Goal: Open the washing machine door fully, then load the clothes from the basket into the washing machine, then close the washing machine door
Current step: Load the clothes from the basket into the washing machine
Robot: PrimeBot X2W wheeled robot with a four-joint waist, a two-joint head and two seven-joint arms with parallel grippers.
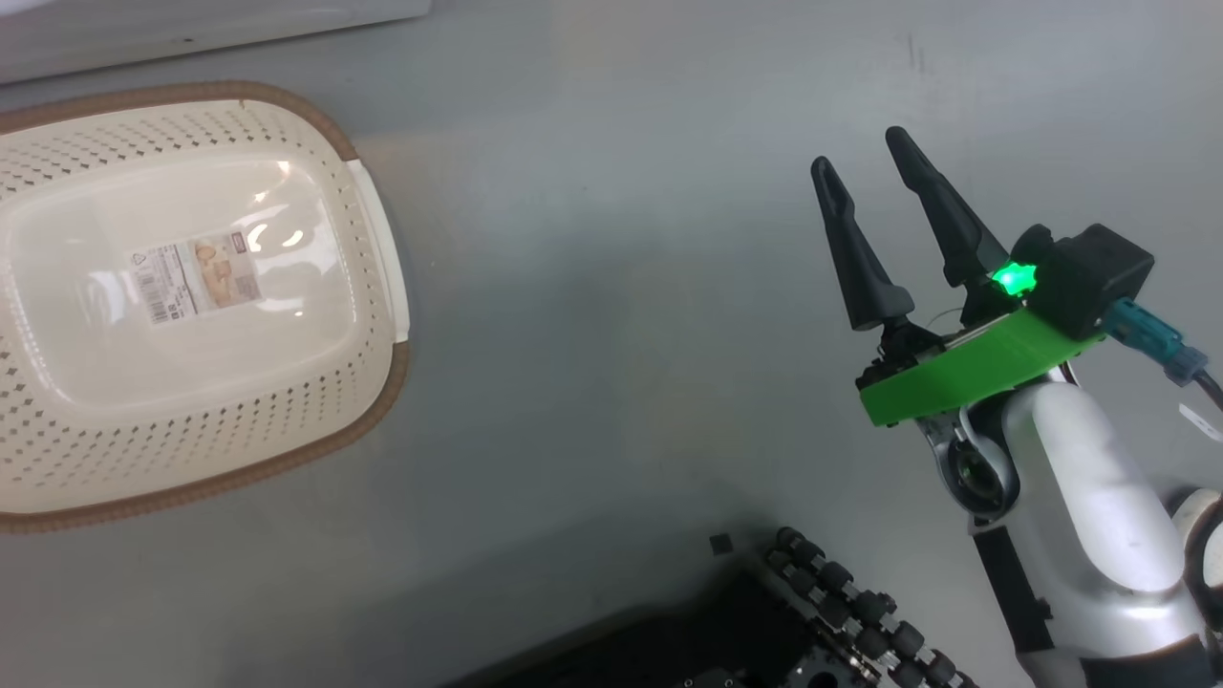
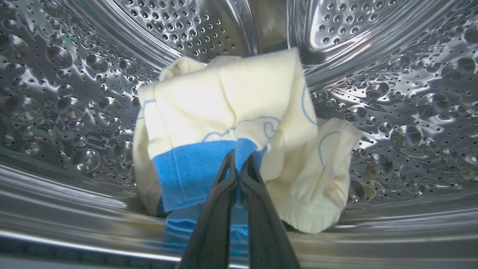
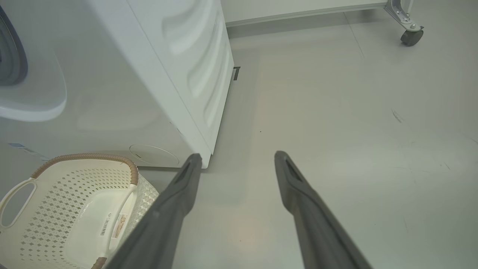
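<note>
Left pincer (image 2: 239, 160) is deep inside the steel drum (image 2: 396, 93) of the washing machine (image 3: 179, 56), its two dark fingers pressed together on the clothes (image 2: 231, 101). The grip is right on the one bright blue piece (image 2: 186, 172). Around that blue piece are pale yellow folds with thin blue line prints. I count two lobes, but I can't tell how many garments they make. The bundle hangs just above the drum's lower wall, and its bottom edge looks to touch the metal.

Over to the right pincer (image 1: 860, 151): two fingers spread wide, nothing between them, hovering over the grey floor (image 1: 621, 334). In the right wrist view it (image 3: 237, 156) points at the floor just past the machine's front corner.

One basket (image 1: 315, 115) sits on the floor, well off to the left of that pincer and just in front of the machine's white front. It shows its bare bottom with one label sticker (image 1: 196, 279), and its two white handles (image 3: 15, 198) show in the right wrist view.

One caster wheel (image 3: 410, 37) stands far off. The robot's black base (image 1: 841, 592) is at the bottom of the head view.
</note>
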